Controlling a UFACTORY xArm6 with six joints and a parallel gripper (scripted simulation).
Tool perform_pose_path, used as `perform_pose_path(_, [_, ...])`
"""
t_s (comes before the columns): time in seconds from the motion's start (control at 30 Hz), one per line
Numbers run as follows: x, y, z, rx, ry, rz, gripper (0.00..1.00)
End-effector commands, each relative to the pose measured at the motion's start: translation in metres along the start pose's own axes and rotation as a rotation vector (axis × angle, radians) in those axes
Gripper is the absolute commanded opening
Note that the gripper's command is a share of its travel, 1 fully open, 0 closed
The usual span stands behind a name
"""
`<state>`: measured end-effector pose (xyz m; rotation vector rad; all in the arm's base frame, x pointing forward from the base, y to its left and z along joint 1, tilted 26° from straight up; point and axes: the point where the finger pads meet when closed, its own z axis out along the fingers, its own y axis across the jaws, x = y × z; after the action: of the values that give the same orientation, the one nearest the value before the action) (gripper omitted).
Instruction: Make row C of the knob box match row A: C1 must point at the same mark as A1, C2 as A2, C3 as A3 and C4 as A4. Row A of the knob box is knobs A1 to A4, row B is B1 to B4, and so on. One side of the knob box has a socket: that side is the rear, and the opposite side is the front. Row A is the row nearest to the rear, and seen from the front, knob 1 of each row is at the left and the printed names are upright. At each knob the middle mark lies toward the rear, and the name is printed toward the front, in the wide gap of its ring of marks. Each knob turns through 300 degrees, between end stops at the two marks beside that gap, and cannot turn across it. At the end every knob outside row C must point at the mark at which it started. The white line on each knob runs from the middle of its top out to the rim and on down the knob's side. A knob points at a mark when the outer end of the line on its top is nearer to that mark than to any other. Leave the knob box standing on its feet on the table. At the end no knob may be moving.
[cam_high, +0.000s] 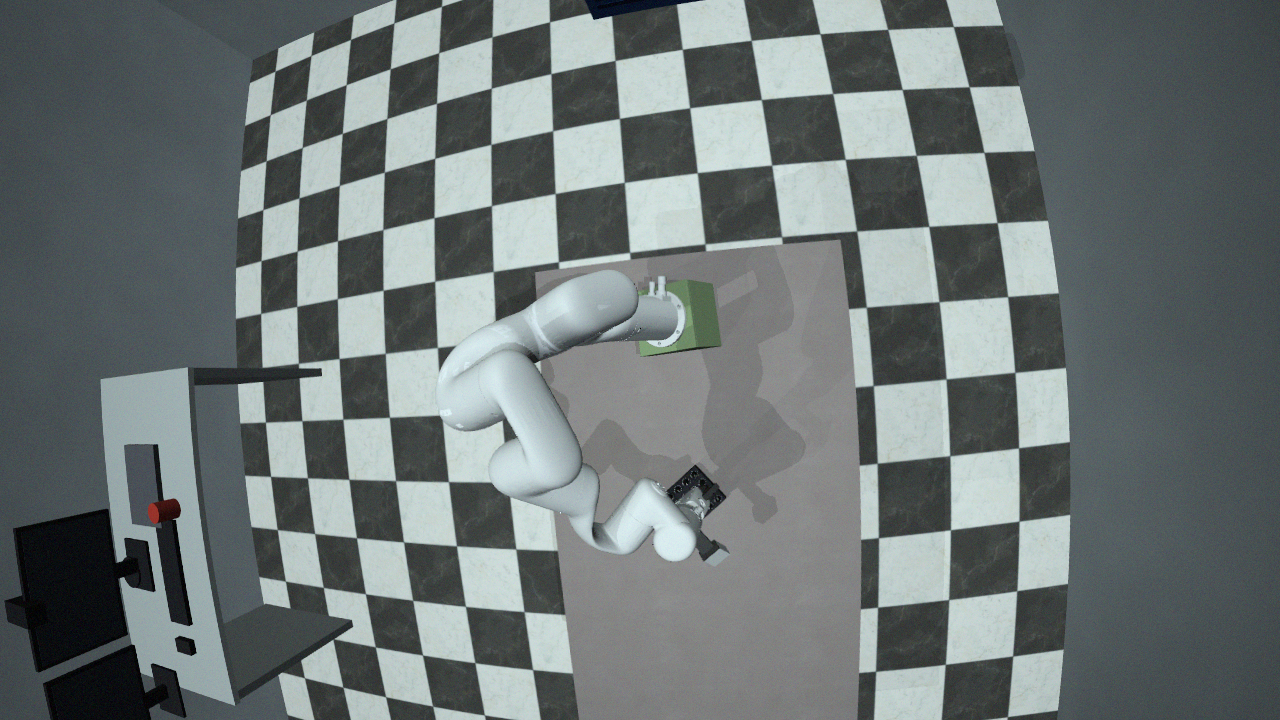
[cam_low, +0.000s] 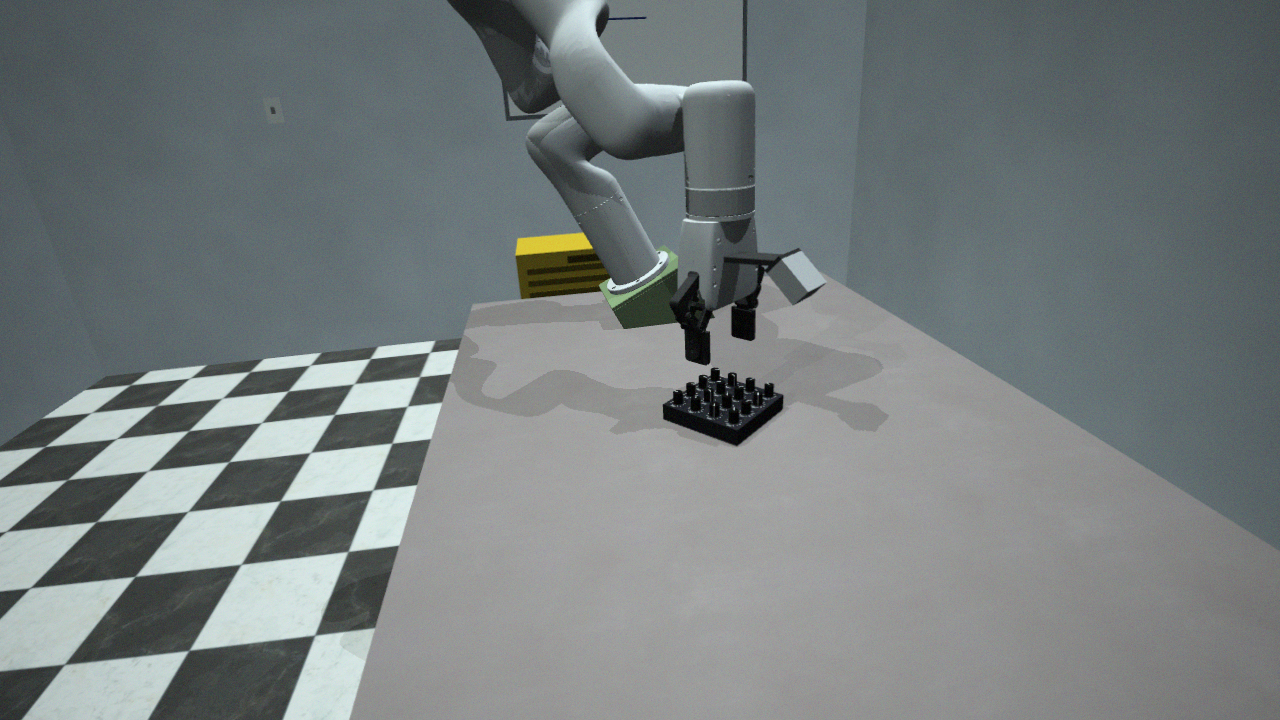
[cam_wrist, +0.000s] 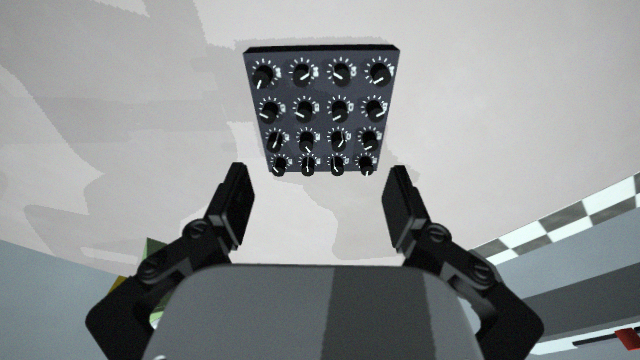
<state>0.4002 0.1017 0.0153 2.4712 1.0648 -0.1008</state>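
The black knob box (cam_high: 679, 485) (cam_low: 700, 425) (cam_wrist: 322, 92) stands on the table. In the wrist view its printed names lie right of the knobs, so row A is the leftmost column and knob 1 is nearest the gripper. Knob A4 (cam_wrist: 262, 76) points down and slightly left there; C4 (cam_wrist: 341, 74) points left and slightly up. A3 (cam_wrist: 270, 112) points left and slightly up; C3 (cam_wrist: 339, 111) points left and slightly down. The lines of rows 1 and 2 are too small to read surely. The socket is not visible. My gripper (cam_low: 721, 347) (cam_wrist: 318, 180) is open and empty above the box.
The grey-brown table (cam_high: 716, 635) (cam_low: 805, 582) (cam_wrist: 450, 125) carries the green arm base (cam_high: 702, 313) (cam_low: 646, 306). The wrist camera housing (cam_high: 713, 551) (cam_low: 796, 275) juts out beside the gripper. A white desk with monitors stands off the table at the left in the top view.
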Motion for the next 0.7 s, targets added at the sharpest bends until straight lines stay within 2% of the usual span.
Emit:
perform_pose_path(0.0, [0.0012, 0.0007, -0.0013, -0.001, 0.004, 0.001, 1.0])
perform_pose_path(0.67, [-0.0004, 0.0008, -0.0013, 0.001, -0.003, 0.001, 1.0])
